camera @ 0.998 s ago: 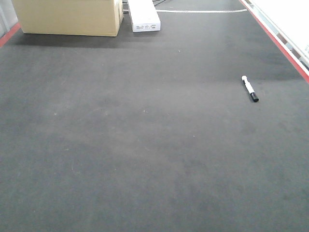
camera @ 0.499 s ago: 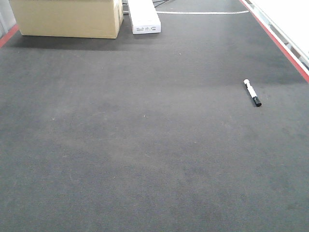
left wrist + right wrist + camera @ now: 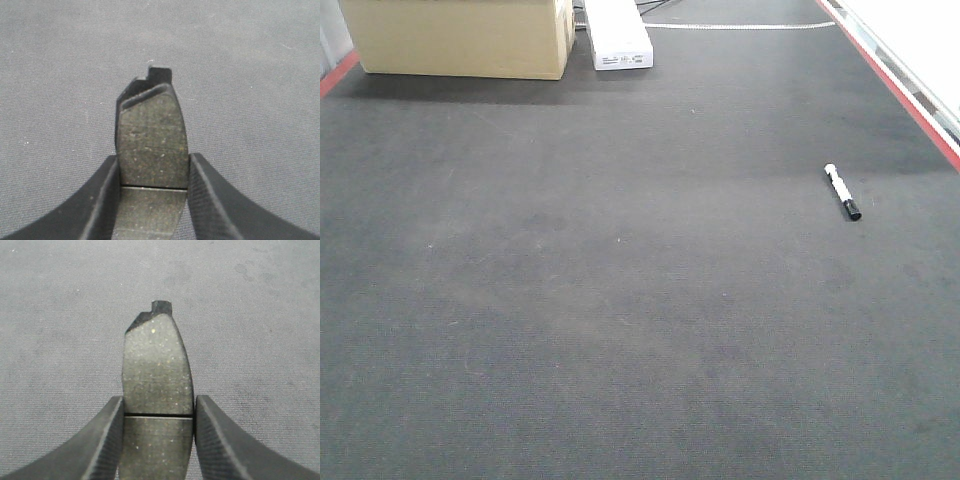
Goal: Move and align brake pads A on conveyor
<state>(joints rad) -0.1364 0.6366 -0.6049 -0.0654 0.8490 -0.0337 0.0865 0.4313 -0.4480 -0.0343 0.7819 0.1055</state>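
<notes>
As the left tool (image 3: 152,159) pinches a brake pad (image 3: 152,132) and the right tool (image 3: 159,401) a second pad (image 3: 157,360), both jut lengthwise ahead above the conveyor (image 3: 620,300); a marker pen (image 3: 841,192) lies aside.

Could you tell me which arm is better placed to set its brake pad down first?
Left, marginally. The left gripper holds its brake pad and the right gripper holds another pad, both over bare conveyor, but the marker pen lies toward the right.
</notes>
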